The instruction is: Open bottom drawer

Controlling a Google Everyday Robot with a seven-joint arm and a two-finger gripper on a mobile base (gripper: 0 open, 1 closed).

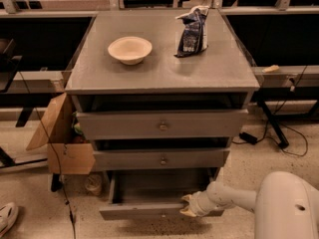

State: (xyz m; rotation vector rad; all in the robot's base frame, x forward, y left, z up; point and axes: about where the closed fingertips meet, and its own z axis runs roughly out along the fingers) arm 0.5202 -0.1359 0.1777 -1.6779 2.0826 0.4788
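Note:
The bottom drawer (144, 209) is the lowest and narrowest grey front of the cabinet. It stands pulled out toward me, and its plain grey tray (159, 185) shows behind the front panel. Its knob is visible. My gripper (188, 205) is at the top edge of the drawer front, right of centre, at the end of the white arm (229, 197) that comes in from the lower right.
The top drawer (162, 124) and middle drawer (162, 159) sit above it. A beige bowl (129, 49) and a dark snack bag (192, 25) rest on the cabinet top (159, 68). A cardboard box (62, 141) stands left. Cables (279, 138) lie right.

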